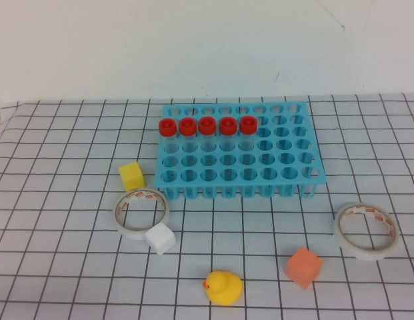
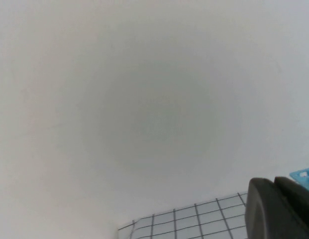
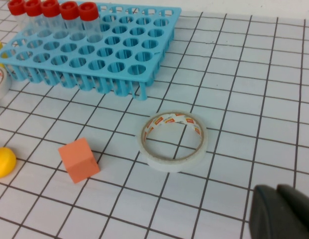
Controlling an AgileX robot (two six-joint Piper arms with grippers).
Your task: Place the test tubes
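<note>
The left gripper (image 2: 273, 191) is being shown with its dark fingers pressed together, nothing being clamped and nothing being touched. The right gripper (image 3: 277, 196) is likewise being carried closed and empty, above the gridded table (image 1: 60, 280), with a tape roll (image 3: 171, 162) lying near its tips.

Only the fingertips of each gripper are being caught by the wrist cameras. Neither arm is being picked up in the high view, so the joints are being left unseen.

The left arm is being pointed high toward the blank wall, and only a strip of table and a corner of the blue rack (image 1: 312, 143) are being glimpsed beside its fingers. The right arm is being angled down over the table, and the rack is being faced from its right front.

Five red-capped test tubes (image 1: 207, 125) are being held upright in the rack, side by side in one row, running from the left edge inward, toward the far side. Which row exactly is hard to make out, as their lower ends are being masked by the rack's top.

In front of the rack, a yellow block (image 1: 131, 175), a second tape roll (image 1: 130, 231) with a white block (image 1: 160, 238) touching its rim, a yellow duck (image 1: 224, 287) and an orange block (image 1: 303, 267) are being seen lying loose
</note>
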